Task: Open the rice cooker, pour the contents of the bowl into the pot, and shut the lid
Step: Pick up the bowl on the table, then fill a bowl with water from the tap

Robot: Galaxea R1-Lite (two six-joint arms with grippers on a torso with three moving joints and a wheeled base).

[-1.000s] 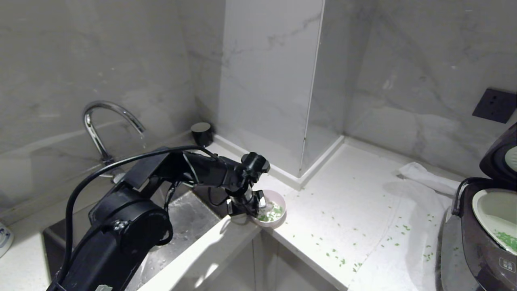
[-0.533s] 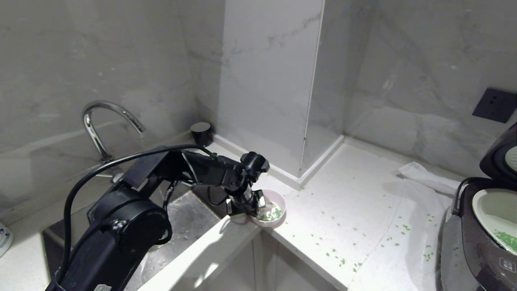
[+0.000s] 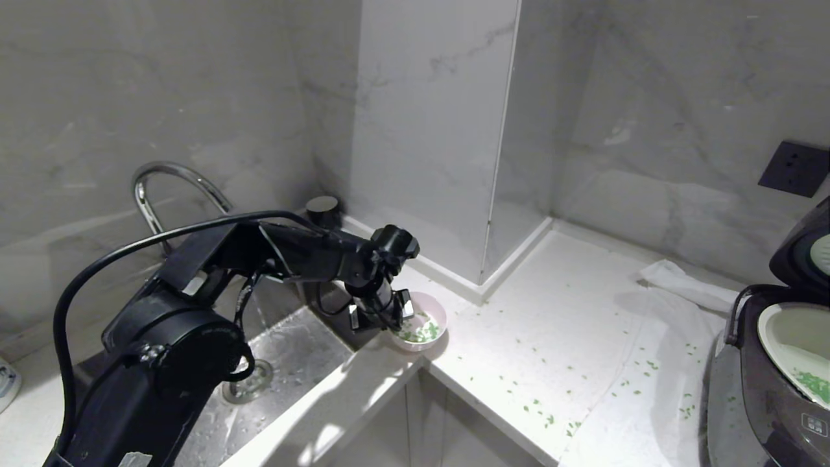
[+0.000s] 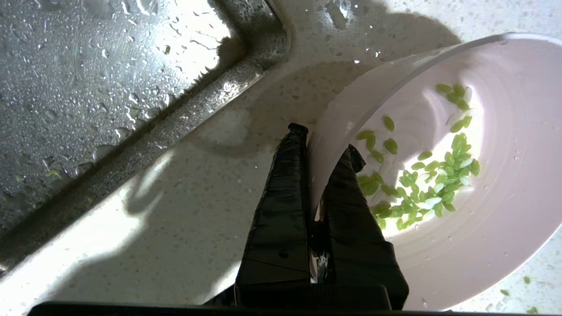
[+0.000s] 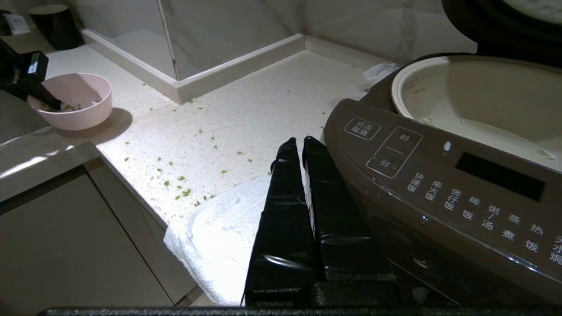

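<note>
Black left arm (image 3: 194,311), looped cable (image 3: 130,246), tape-wrapped fingers (image 4: 281,197).

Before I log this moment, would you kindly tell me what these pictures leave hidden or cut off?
- Cooker: the head view's right edge cuts it; its lid shows only in part.
- Pot: the right wrist view's edge cuts it, so its full contents are unknown.
- Bowl: the left gripper covers its left rim in the head view.
- Right gripper: outside the head view.
</note>
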